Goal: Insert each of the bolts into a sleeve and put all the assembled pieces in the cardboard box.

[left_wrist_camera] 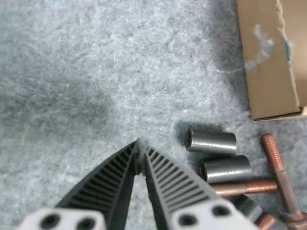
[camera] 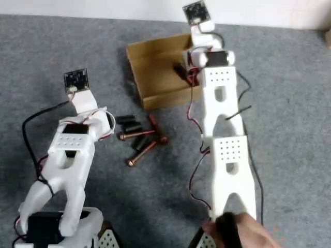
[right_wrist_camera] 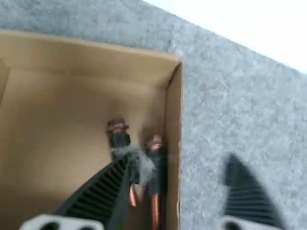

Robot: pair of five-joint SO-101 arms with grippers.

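On the grey carpet lie loose copper bolts (camera: 140, 153) and dark steel sleeves (camera: 129, 124), just right of my left arm. My left gripper (left_wrist_camera: 139, 149) is shut and empty, low over the carpet, a little short of two sleeves (left_wrist_camera: 211, 141) (left_wrist_camera: 225, 168) and bolts (left_wrist_camera: 244, 187). The cardboard box (camera: 155, 72) stands at the back. My right gripper (right_wrist_camera: 180, 163) is open and straddles the box's side wall (right_wrist_camera: 172, 124), with one finger (right_wrist_camera: 112, 189) inside and the other over carpet. Two assembled pieces (right_wrist_camera: 117, 134) (right_wrist_camera: 156, 153) lie in the box by the inner finger.
A person's hand (camera: 243, 232) rests at the base of the right arm at the front edge. Open carpet (camera: 289, 103) stretches right of the box. Red and black cables (camera: 194, 119) hang beside the right arm.
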